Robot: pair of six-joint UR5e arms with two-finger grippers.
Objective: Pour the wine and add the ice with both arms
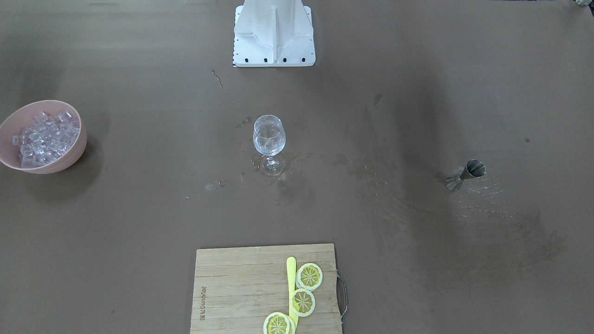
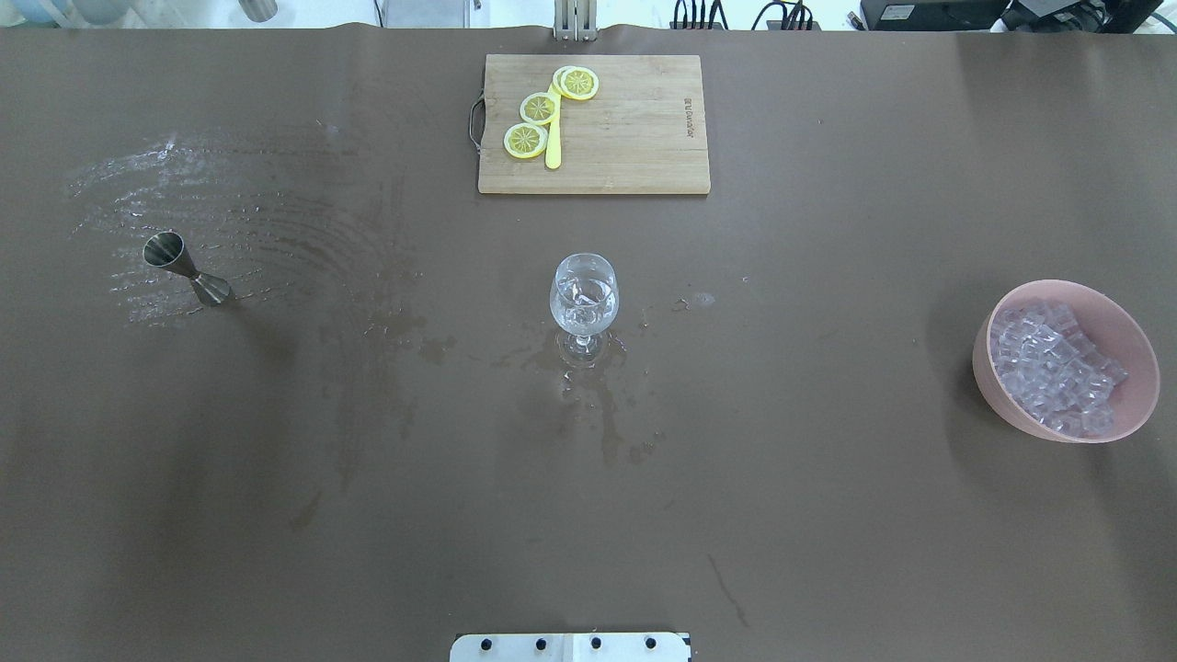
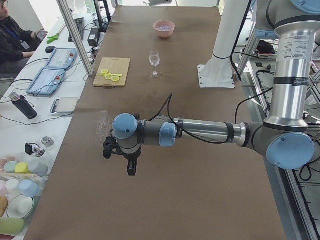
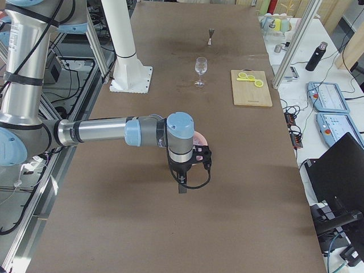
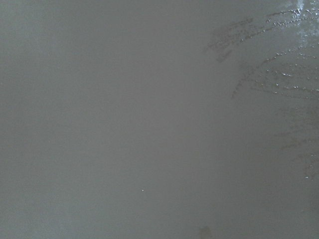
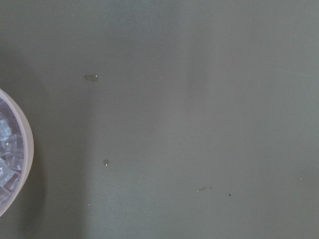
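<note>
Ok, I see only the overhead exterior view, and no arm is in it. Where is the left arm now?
Observer: The left arm reaches out well above the table end on the robot's left, with the left gripper pointing down. Whether it is open or shut I cannot tell.
Operator: Does its wrist camera see the jigger?
Observer: No, only bare table with wet streaks at the upper right.
Operator: And the right arm?
Observer: The right gripper hangs near the pink bowl. Its wrist camera catches the bowl's rim and some ice at the left edge.
</note>
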